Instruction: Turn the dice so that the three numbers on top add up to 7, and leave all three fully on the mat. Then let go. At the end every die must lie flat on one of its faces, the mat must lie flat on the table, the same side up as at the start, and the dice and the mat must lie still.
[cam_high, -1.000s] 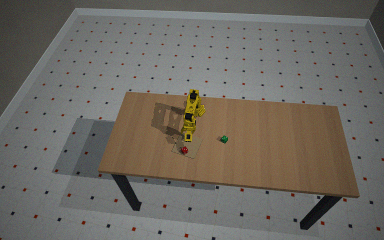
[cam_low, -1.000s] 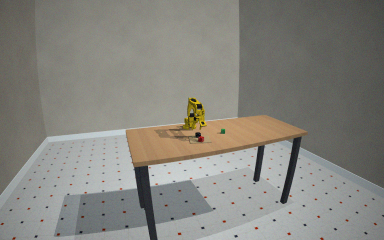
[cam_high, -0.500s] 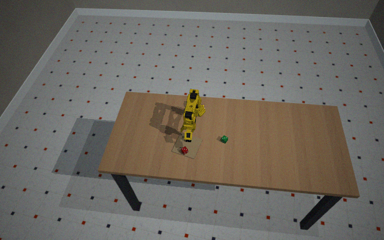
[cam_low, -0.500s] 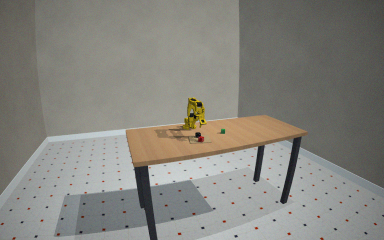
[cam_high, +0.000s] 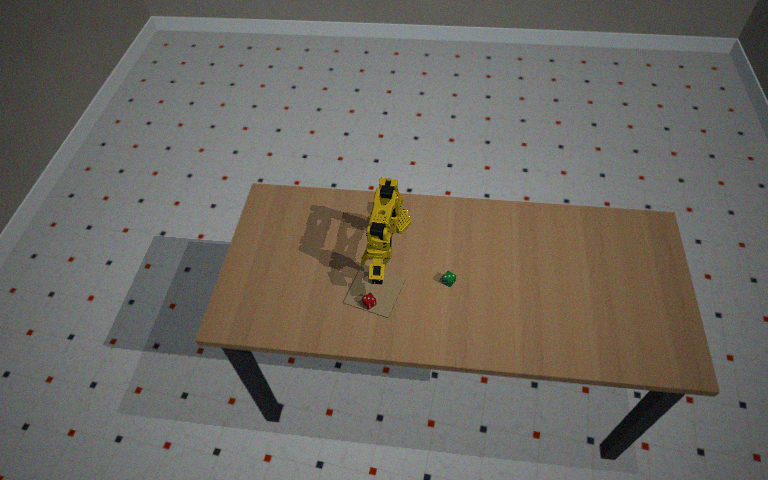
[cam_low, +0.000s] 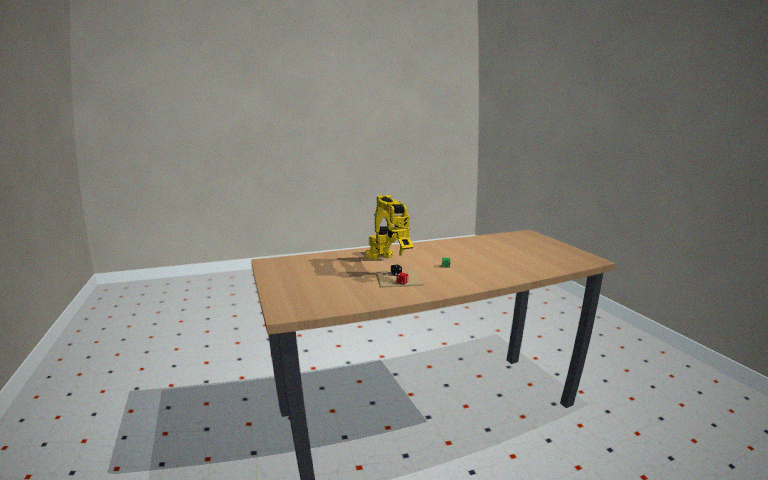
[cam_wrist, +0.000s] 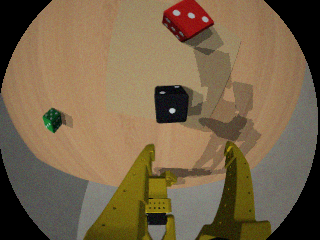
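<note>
Gripper open and holding nothing beside the black die

Open, the gripper (cam_high: 376, 273) (cam_low: 402, 250) (cam_wrist: 190, 146) hovered near the black die (cam_low: 396, 270) (cam_wrist: 171, 105), its fingers parted and nothing between them. From where I stood, the black die sat near the edge of the mat (cam_high: 388, 296) (cam_low: 416, 281) (cam_wrist: 135, 75) on the robot's side, and the red die (cam_high: 369, 301) (cam_low: 402, 278) (cam_wrist: 187, 19) lay on the mat farther from the robot. The green die (cam_high: 449, 278) (cam_low: 446, 262) (cam_wrist: 52, 120) was off the mat, on the bare wood.

Being cubes, the dice had no long axis. The black one was nearly square to the wrist view, with a single-pip face toward it; the red one was turned at a slant, showing three pips in a diagonal row.

A wood-grained table (cam_high: 538, 283) (cam_low: 481, 268) (cam_wrist: 75, 60) with dark legs carried everything, the yellow arm (cam_high: 379, 249) (cam_low: 380, 249) (cam_wrist: 158, 187) throwing its shadow across it. Red and dark squares dotted the pale floor (cam_high: 339, 101) (cam_low: 226, 322), below plain grey-beige walls (cam_low: 283, 141).

From above, the black die was hidden under the gripper. The red die was close to the wrist view's top border, and the green die's pips were too small to count.
</note>
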